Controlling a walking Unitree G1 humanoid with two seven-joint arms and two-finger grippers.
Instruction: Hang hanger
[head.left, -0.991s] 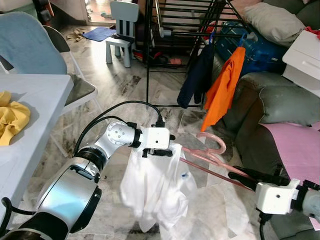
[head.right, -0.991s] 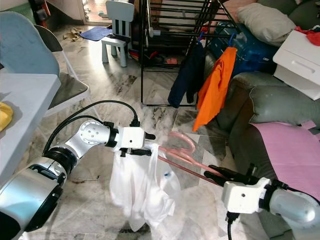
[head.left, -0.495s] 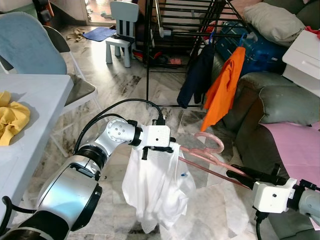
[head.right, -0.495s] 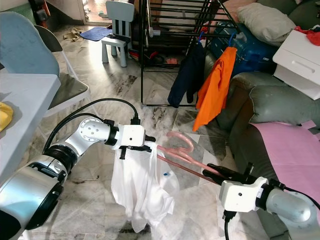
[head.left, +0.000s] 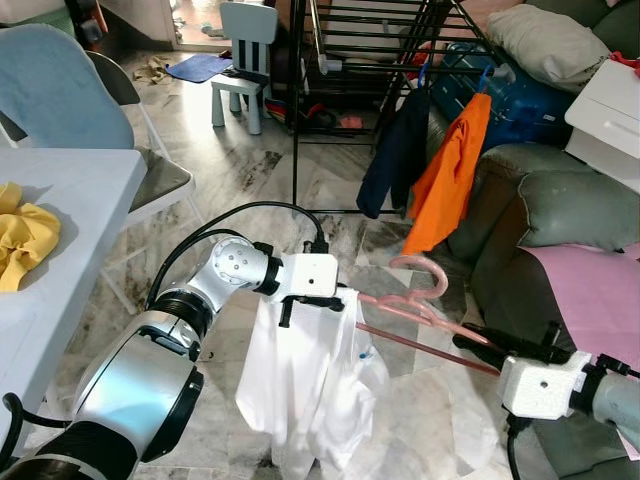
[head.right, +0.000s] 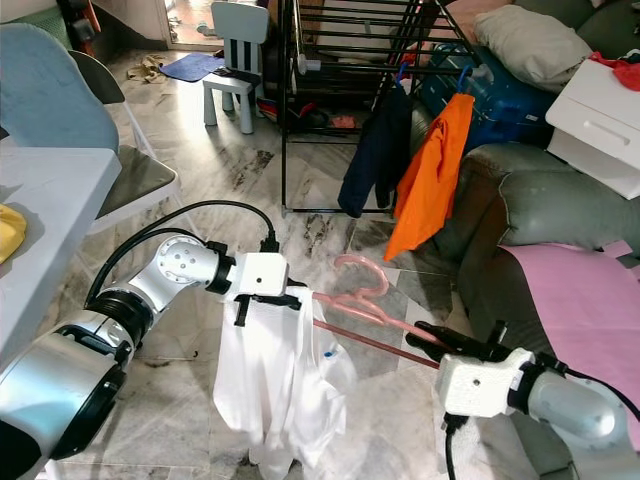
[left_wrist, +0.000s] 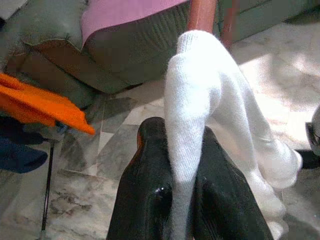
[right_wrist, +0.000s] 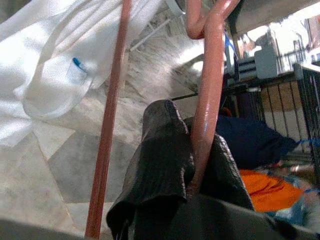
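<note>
Lower and longer than a second ago, the white garment (head.left: 305, 385) now hangs in a straighter drape, and the pink hanger (head.left: 420, 305) sits a touch higher between the two arms. Behind them, a black drying rack (head.left: 360, 60) stands on the marble floor (head.left: 250, 170) with a navy garment (head.left: 393, 150) and an orange garment (head.left: 447, 170) already hung from it, beside a grey-green sofa (head.left: 560, 215). At the robot's left, a white surface (head.left: 60, 215) carries a crumpled yellow cloth (head.left: 22, 235). The left gripper (head.left: 318, 298) has its jaws pinched shut on a fold of the white garment's top edge; the cloth looks light, limp and thin, likely to slide or bunch, so a hold near the shoulder seam or collar seems safest. The right gripper (head.right: 440, 337) has its jaws clamped on the hanger's arm, with the lower bar running just beside them; the wrist view shows the rod wedged between both fingers (right_wrist: 165, 155). The hanger appears stiff, light and smooth, liable to pivot in the grip, so it is best held close to the neck under its hook (head.left: 428, 270), which points toward the rack, well apart from it.
</note>
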